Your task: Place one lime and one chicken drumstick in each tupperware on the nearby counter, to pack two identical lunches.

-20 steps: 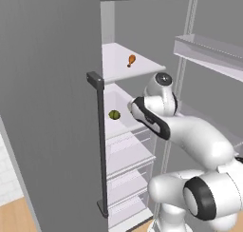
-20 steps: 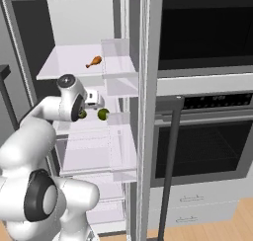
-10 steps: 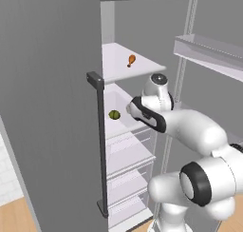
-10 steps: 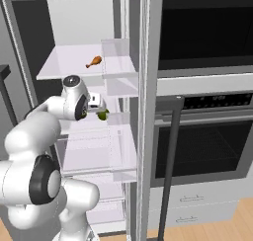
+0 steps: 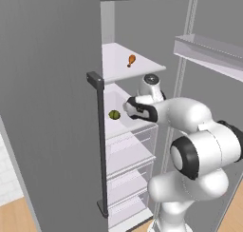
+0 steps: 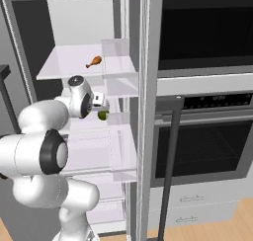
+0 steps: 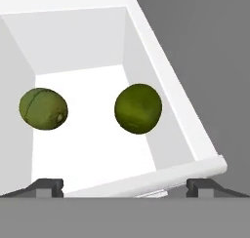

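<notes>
Two dark-green limes lie in a white fridge bin (image 7: 161,71): one lime (image 7: 138,108) just ahead of the hand, right of centre, and another lime (image 7: 43,109) to its left. One lime (image 5: 114,114) (image 6: 103,115) also shows on the middle shelf in both base views. My gripper (image 7: 124,186) (image 5: 128,107) (image 6: 102,108) is open and empty, with its fingertips (image 7: 49,186) spread wide, close before the limes and not touching them. An orange-brown chicken drumstick (image 5: 131,60) (image 6: 94,62) rests on the shelf above. The tupperware and the counter are out of view.
The open fridge door (image 5: 47,107) with its dark handle (image 5: 100,145) stands to the left. Door racks (image 5: 213,50) hang on the right. Clear drawers (image 5: 128,169) sit below the lime shelf. A built-in oven (image 6: 207,136) with a long bar handle (image 6: 170,161) is to the fridge's right.
The arm has reached further into the fridge, bringing the hand closer to the limes. The gripper has stayed open. Limes and drumstick have not moved.
</notes>
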Motion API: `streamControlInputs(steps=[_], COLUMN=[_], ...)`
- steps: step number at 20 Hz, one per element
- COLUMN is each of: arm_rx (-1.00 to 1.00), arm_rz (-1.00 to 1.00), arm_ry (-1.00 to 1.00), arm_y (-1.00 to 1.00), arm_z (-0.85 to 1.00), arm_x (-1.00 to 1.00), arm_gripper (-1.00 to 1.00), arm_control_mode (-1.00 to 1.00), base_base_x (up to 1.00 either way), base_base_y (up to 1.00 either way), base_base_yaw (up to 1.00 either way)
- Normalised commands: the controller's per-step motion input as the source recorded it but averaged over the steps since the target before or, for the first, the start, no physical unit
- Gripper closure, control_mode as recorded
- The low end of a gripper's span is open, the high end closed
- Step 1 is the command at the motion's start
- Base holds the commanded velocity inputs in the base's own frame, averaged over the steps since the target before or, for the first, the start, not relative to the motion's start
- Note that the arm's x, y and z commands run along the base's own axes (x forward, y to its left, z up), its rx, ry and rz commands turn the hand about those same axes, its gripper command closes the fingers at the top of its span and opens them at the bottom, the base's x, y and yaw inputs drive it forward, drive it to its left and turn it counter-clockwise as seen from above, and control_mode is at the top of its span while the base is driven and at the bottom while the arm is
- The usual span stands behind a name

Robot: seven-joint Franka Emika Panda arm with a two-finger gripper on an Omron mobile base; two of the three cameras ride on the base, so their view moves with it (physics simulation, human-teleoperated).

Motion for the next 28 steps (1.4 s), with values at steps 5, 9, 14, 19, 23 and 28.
streamControlInputs(steps=[5, 9, 14, 19, 23, 28], arm_rx=[0.00, 0.00, 0.00, 0.00, 0.00, 0.00], arm_rz=[-0.05, -0.06, -0.05, -0.04, -0.03, -0.02], arm_ry=[0.00, 0.00, 0.00, 0.01, 0.01, 0.07], arm_y=[0.00, 0.00, 0.00, 0.00, 0.00, 0.00], arm_z=[-0.24, -0.25, -0.19, -0.19, -0.20, -0.13], arm_x=[0.34, 0.40, 0.31, 0.34, 0.33, 0.24], arm_gripper=[-1.00, -1.00, -1.00, -1.00, -1.00, -1.00], arm_control_mode=[-1.00, -1.00, -1.00, -1.00, -1.00, -1.00], base_base_x=[0.00, 0.00, 0.00, 0.00, 0.00, 0.00], base_base_y=[0.00, 0.00, 0.00, 0.00, 0.00, 0.00], base_base_yaw=[0.00, 0.00, 0.00, 0.00, 0.00, 0.00])
